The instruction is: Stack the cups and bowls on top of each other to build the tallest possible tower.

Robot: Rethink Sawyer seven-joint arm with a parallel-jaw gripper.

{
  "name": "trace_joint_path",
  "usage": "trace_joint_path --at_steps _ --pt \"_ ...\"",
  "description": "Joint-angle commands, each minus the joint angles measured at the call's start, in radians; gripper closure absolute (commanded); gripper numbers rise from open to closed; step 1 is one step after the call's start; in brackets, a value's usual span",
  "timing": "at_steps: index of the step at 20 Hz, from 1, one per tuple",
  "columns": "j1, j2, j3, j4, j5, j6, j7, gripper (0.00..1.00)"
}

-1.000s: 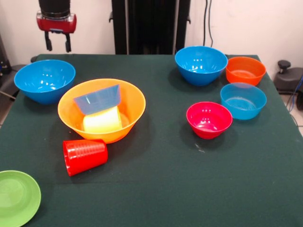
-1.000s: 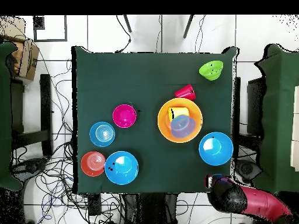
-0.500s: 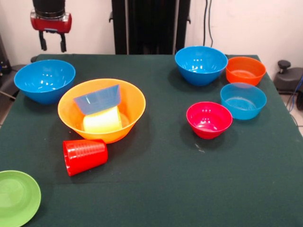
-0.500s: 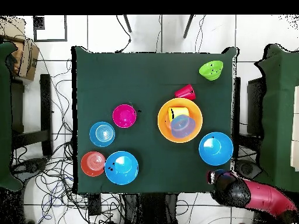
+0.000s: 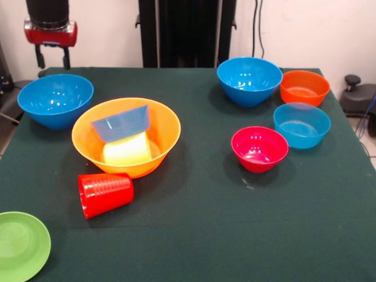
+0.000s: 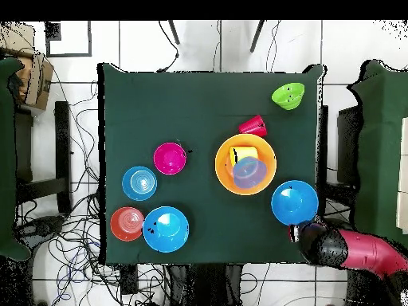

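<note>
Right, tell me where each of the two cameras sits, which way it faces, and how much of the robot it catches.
Front view: set across the table, facing the robot; it looks over the dark green cloth-covered table, and only the red and black hand, open, shows at top left.
Overhead view: set above, looking straight down, robot base at the bottom; the red arm and hand enter at bottom right.
Shared: both show the big glossy yellow-orange plastic bowl and the ribbed red plastic tumbler lying beside it.

A dark green table [image 5: 235, 235] fills the room's middle; a pale wall [image 5: 305, 29] stands behind; cables [image 6: 72, 239] sprawl over the white tiled floor [image 6: 199, 48]; green-covered furniture [image 6: 382, 159] flanks both sides.
</note>
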Motion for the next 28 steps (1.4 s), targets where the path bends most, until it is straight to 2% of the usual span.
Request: trace_joint_path --at_steps 1,4,8,28 --pt "-0.009 0.181 0.156 -0.192 -0.157 0.101 -0.469 0.00" --pt "-0.026 0.230 0.175 -0.243 -0.198 0.109 -0.541 0.00" --pt "-0.046 0.277 0.189 -0.280 -0.218 0.096 -0.555 0.00" --pt "0.059 0.319 0.112 -0.346 -0.244 0.037 -0.346 0.00"
